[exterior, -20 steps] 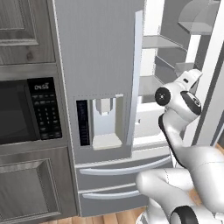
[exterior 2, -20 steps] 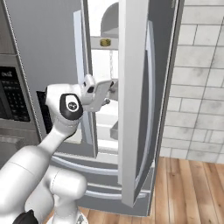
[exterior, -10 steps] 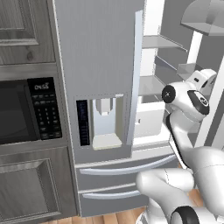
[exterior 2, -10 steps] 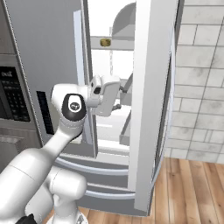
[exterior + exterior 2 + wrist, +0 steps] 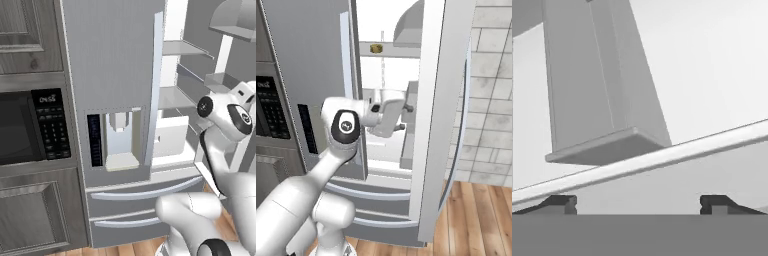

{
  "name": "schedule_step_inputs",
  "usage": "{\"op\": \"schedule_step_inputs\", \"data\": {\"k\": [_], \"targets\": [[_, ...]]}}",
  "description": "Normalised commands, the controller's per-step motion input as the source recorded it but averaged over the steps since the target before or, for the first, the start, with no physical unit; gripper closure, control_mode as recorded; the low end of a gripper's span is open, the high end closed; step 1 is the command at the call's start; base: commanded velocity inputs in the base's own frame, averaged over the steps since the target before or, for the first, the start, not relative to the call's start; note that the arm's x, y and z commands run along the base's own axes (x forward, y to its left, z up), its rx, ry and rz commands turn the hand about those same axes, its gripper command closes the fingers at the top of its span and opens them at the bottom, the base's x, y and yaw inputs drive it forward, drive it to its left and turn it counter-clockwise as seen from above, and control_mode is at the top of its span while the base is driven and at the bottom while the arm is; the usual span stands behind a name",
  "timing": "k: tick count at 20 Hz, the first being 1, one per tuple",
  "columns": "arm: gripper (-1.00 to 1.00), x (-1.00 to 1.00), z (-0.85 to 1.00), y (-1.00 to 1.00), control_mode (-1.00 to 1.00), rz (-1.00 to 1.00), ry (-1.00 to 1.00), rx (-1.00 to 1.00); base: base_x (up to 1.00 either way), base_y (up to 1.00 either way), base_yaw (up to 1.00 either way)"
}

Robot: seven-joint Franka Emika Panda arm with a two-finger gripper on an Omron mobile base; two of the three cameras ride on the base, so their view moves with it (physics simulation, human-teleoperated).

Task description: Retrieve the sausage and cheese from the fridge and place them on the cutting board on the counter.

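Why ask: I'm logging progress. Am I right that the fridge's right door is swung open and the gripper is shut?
Not quite. The fridge's right door is swung open, but the gripper is open: the hand view shows its fingertips standing wide apart with nothing between them.

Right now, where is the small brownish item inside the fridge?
In the right base view, the small brownish item sits on an upper shelf inside the fridge, above the open gripper and left of the open right door.

a rendered home kitchen: a tall silver fridge [image 5: 112, 95] with a water dispenser [image 5: 120, 142] and its right door open, a black built-in microwave [image 5: 30, 127] at 9 o'clock of it among grey panelled cabinets [image 5: 37, 212], a pale tiled wall [image 5: 491, 95], wood floor [image 5: 481, 220].
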Motion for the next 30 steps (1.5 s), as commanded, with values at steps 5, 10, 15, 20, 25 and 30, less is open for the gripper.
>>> {"op": "schedule_step_inputs", "data": {"k": [5, 10, 15, 20, 25, 30], "targets": [[-1.0, -0.99, 0.53, 0.19, -1.0, 0.0, -0.42, 0.1, 0.0, 0.0, 0.0], [-1.0, -0.8, 0.63, 0.38, -1.0, 0.0, -0.29, 0.12, 0.0, 0.0, 0.0], [-1.0, -0.56, 0.12, 0.6, -1.0, 0.06, -0.18, 0.27, 0.0, 0.0, 0.0], [-1.0, -0.24, 0.0, 0.72, -1.0, 0.19, -0.02, 0.42, 0.0, 0.0, 0.0], [-1.0, 0.06, 0.06, 0.81, -1.0, 0.2, 0.14, 0.38, 0.0, 0.0, 0.0], [-1.0, 0.26, 0.0, 0.72, -1.0, 0.34, 0.16, 0.28, 0.0, 0.0, 0.0]]}}
